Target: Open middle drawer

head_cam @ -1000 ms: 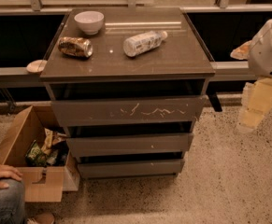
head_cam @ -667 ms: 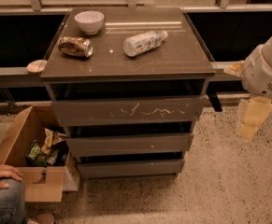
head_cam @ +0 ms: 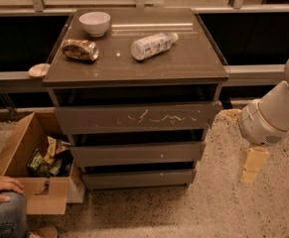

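Observation:
The middle drawer is a wide, shallow grey-brown front with a tiny white speck, set between the taller scratched top drawer and the narrower bottom drawer. Its front stands slightly forward of the bottom one. My gripper hangs off the white arm at the right, pointing down above the floor, level with the middle drawer and well clear of the cabinet's right side.
The cabinet top carries a white bowl, a drink can and a lying plastic bottle. An open cardboard box stands on the floor to the left, with a person's hand beside it.
My arm and gripper have moved down and a little left, towards the cabinet's lower right. The drawers have not moved.

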